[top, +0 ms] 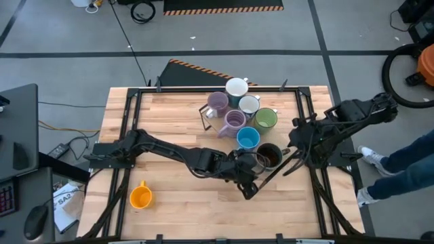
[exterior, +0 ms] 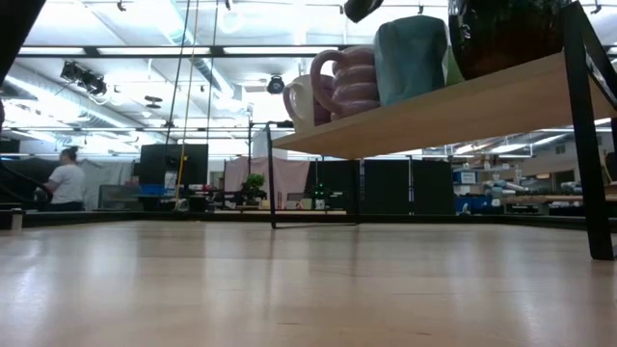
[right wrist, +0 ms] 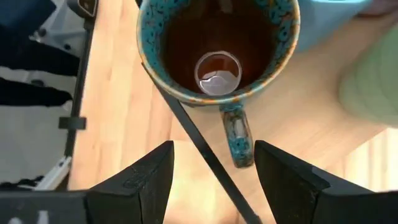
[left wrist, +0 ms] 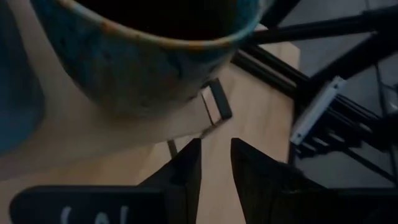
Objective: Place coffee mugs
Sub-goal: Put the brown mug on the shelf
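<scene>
high view: I look straight down on the whole surface [top: 176, 196].
low view: I sit at surface height, facing the room, under a raised shelf [exterior: 424, 106].
left wrist view: pressed close beside the dark mug [left wrist: 155, 56].
right wrist view: close above that mug.
shared: both wrists and overhead see it.

Dark mug [left wrist: 155, 56] cut off by frame edge — blue mug [left wrist: 15, 93] blurred.
</scene>
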`<state>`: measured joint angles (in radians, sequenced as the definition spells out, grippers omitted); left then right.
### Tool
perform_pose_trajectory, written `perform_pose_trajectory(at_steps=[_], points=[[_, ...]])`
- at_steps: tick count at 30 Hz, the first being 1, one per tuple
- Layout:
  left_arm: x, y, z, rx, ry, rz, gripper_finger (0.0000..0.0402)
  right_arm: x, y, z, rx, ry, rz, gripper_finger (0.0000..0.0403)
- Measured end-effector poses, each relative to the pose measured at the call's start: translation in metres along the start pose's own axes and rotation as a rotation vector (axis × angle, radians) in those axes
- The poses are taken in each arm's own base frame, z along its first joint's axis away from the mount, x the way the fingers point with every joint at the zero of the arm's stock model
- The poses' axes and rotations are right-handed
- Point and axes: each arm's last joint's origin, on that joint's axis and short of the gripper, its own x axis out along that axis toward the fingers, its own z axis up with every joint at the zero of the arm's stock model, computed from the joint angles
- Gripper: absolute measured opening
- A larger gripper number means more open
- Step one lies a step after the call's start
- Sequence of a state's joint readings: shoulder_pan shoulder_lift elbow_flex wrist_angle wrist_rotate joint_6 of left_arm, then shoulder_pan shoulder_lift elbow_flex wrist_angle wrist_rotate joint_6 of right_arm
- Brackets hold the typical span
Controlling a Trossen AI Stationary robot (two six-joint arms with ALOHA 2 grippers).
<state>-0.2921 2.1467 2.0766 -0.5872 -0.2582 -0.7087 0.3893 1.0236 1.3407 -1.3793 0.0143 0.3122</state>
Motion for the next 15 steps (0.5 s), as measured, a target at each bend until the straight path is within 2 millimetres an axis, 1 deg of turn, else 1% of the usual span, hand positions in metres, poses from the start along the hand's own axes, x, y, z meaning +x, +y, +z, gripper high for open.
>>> perform_pose_trajectory(at_steps=[5,7,10,12,15], points=[[0.000,0.007,0.007,0.030,0.018,-0.016,0.0091,0.006,0.002,0.003,-0.083,-0.001,-0.132,0.0228],[0.001,0.008,0.007,0.050,0.027,-0.023,0.0091,0.008,0.003,0.007,-0.101,-0.019,-0.137,0.0228],[0.001,0.009,0.008,0.079,0.045,-0.041,0.0091,0.011,0.004,0.007,-0.109,0.002,-0.106,0.0228],[-0.005,0.009,0.009,0.114,0.058,-0.059,0.0091,0.013,0.004,0.006,-0.108,0.012,-0.100,0.0228],[-0.020,0.009,0.018,0.168,0.049,-0.074,0.0091,0.019,0.004,0.007,-0.110,0.008,-0.107,0.0228]])
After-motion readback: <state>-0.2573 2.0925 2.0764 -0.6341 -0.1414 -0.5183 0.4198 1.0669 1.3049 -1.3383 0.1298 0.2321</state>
